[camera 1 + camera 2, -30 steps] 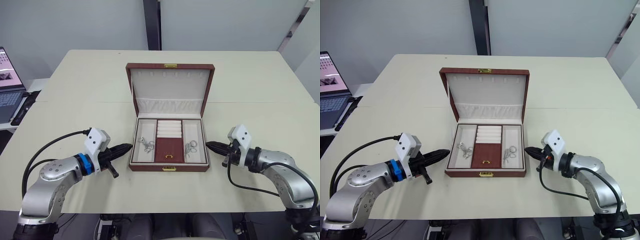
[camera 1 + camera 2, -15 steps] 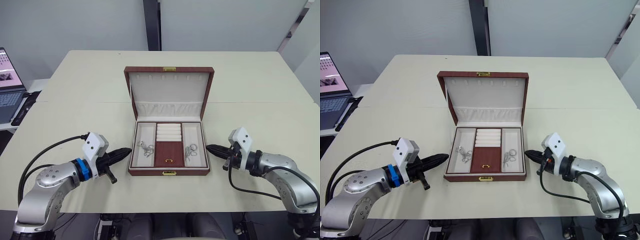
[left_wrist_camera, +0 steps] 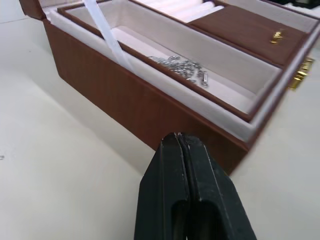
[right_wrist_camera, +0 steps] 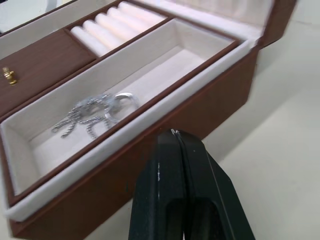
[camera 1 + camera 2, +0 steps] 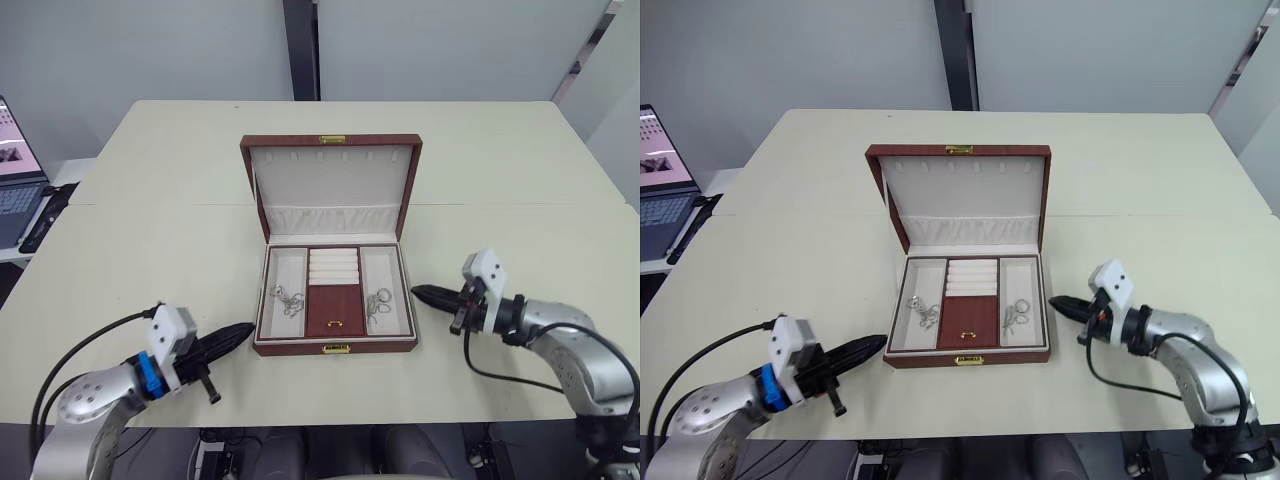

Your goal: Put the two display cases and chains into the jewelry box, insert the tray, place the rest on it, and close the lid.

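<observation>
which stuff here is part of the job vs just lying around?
Job: jewelry box, lid open; tray seated in it; silver chains in its left compartment; silver pieces in its right; left gripper and right gripper, both shut.

Lying around: laptop on the side desk.

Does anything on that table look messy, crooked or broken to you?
Nothing stands out. The brown wooden jewelry box sits squarely on the pale table, lid upright and open. Silver chains and silver rings lie inside the tray's side compartments, nothing spilled. The left end effector and right end effector are shut beside the box.
</observation>
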`<state>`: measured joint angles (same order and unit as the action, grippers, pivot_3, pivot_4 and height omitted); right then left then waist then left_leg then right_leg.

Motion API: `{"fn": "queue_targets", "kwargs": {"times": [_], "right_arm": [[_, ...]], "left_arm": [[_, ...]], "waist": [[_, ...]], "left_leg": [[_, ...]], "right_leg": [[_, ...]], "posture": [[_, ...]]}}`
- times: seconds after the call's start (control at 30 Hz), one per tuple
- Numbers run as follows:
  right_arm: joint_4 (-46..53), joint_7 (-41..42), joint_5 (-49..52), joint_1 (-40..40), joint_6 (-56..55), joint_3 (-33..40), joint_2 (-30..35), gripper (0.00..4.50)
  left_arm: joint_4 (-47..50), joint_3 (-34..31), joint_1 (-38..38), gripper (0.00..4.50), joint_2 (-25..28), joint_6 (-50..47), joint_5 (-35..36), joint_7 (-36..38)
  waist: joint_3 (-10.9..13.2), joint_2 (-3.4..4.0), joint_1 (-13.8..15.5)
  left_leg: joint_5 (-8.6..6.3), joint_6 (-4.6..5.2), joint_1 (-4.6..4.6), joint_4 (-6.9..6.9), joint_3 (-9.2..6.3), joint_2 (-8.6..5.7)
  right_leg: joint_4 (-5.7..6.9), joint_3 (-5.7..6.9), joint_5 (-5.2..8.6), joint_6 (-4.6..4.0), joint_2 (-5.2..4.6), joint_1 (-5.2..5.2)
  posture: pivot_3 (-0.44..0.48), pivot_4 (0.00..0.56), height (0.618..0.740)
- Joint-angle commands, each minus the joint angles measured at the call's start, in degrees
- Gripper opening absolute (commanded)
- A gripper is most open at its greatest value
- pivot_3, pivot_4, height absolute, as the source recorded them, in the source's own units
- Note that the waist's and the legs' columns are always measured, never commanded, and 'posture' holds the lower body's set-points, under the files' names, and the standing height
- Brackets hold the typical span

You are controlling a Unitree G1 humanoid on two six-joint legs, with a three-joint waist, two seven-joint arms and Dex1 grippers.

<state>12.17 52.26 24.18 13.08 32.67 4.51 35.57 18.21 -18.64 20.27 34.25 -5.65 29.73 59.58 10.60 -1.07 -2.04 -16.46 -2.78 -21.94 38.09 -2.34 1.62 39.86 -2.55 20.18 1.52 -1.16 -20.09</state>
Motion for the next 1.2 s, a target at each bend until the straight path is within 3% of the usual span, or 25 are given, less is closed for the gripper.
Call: {"fn": "queue_targets", "kwargs": {"times": [0.03, 0.27, 0.47, 0.67, 0.87, 1.2], "right_arm": [[-5.7, 2.8, 0.9, 5.2, -4.3, 2.0, 1.1, 0.02], [-28.1, 8.2, -2.8, 23.4, -13.4, -0.3, 0.3, 0.02], [-47.9, 10.9, -7.0, 37.0, -23.3, -2.0, -2.9, 0.02], [-65.6, 11.7, -10.6, 48.7, -32.5, -2.1, -6.5, 0.02], [-75.1, 12.0, -12.8, 55.5, -37.7, -1.5, -8.9, 0.02], [-77.6, 15.9, -13.3, 58.0, -39.4, -0.6, -10.8, 0.02]], "left_arm": [[5.9, -4.6, 3.7, 0.00, -1.1, 3.3, 4.3, 0.9], [20.9, -8.7, 16.5, 0.00, -4.4, 3.6, 10.8, -0.8], [23.4, -9.9, 24.6, 0.00, -8.1, 8.5, 10.2, 1.6], [29.8, -8.8, 29.4, 0.00, -10.8, 9.4, 11.1, -1.9], [32.5, -9.6, 32.4, 0.00, -11.7, 10.6, 11.4, -3.0], [35.5, -9.8, 33.4, 0.00, -11.2, 9.8, 12.7, -6.6]], "waist": [[0.0, 0.00, 0.2], [0.0, -0.01, 0.0], [0.0, 0.01, -0.5], [0.1, 0.01, -0.7], [0.1, 0.08, -1.1], [0.1, 0.09, -1.2]], "left_leg": [[0.00, 0.00, 0.03, -0.01, 0.00, 0.00], [-0.01, 0.01, 0.01, -0.02, 0.04, 0.03], [-0.01, 0.01, 0.02, -0.02, 0.07, 0.04], [-0.01, 0.01, -0.03, -0.02, 0.08, 0.02], [-0.01, 0.02, -0.03, -0.05, 0.12, 0.04], [-0.01, 0.02, -0.02, -0.04, 0.12, 0.05]], "right_leg": [[-0.01, -0.01, 0.00, 0.00, 0.00, 0.02], [-0.08, -0.05, 0.00, 0.00, 0.03, -0.01], [-0.10, -0.07, 0.00, -0.02, 0.07, -0.01], [-0.14, -0.09, 0.00, -0.02, 0.05, -0.01], [-0.15, -0.13, 0.00, -0.03, 0.05, -0.05], [-0.11, -0.13, 0.00, -0.03, 0.05, -0.06]], "posture": [[0.000, 0.150, 0.740], [0.000, 0.150, 0.740], [0.000, 0.150, 0.740], [0.000, 0.150, 0.740], [0.000, 0.150, 0.740], [0.000, 0.150, 0.740]]}}
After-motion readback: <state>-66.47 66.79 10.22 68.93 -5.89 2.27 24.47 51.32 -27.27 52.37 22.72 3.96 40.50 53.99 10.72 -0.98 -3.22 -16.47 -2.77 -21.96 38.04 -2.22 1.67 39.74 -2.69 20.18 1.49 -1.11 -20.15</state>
